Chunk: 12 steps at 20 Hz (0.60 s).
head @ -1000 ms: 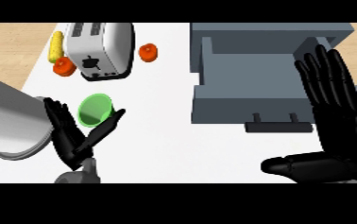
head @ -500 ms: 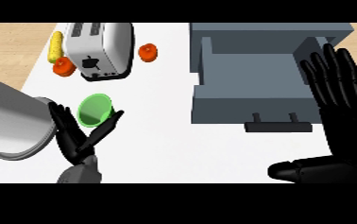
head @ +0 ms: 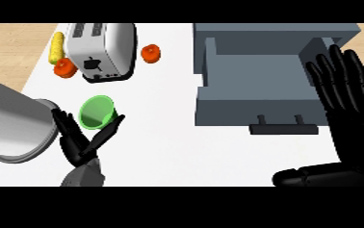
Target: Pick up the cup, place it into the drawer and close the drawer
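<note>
A green cup [head: 97,111] stands upright on the white counter at the left, its mouth up. My left hand [head: 82,143] is just below it, fingers straight and spread, thumb reaching up beside the cup's right edge; nothing is gripped. The grey drawer [head: 266,80] stands pulled open at the right, its inside bare, a dark handle [head: 284,127] on its front. My right hand [head: 344,97] is open at the drawer's right side, fingers pointing up over the drawer's right wall, thumb low at the bottom right.
A white toaster [head: 101,50] stands at the back left with a yellow corn cob [head: 57,47] and a red tomato [head: 65,69] beside it. Another tomato [head: 150,53] lies between toaster and drawer. A grey round lid or pan [head: 21,124] fills the left edge.
My right hand has drifted right and slightly down along the drawer's side. My left hand has slid a little lower beneath the cup. The cup has not moved.
</note>
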{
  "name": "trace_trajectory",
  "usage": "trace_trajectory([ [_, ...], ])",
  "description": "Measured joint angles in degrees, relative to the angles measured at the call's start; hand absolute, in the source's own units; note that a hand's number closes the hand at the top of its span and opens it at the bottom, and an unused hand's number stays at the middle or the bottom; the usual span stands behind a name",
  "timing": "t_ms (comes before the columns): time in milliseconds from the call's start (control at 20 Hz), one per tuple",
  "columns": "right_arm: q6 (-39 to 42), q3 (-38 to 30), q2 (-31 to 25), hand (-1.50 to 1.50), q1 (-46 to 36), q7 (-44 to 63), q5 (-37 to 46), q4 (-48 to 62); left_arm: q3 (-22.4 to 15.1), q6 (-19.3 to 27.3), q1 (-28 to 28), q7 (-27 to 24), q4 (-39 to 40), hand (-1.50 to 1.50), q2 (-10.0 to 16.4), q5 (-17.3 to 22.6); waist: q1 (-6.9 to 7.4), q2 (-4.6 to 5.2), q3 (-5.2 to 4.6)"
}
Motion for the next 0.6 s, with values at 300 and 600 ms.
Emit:
trace_trajectory([
  [300,-0.42,1.18,1.03,-1.5,0.77,-0.37,1.03,-0.36,3.07,-4.69,-3.7,-5.99,10.72,-1.5,0.77,1.99,-0.09,0.02,-0.02],
  [600,0.23,0.4,0.68,-1.5,0.09,-1.08,0.54,0.77,4.38,-8.3,-5.69,-8.88,15.29,-1.5,1.13,2.45,-0.07,0.04,-0.01],
])
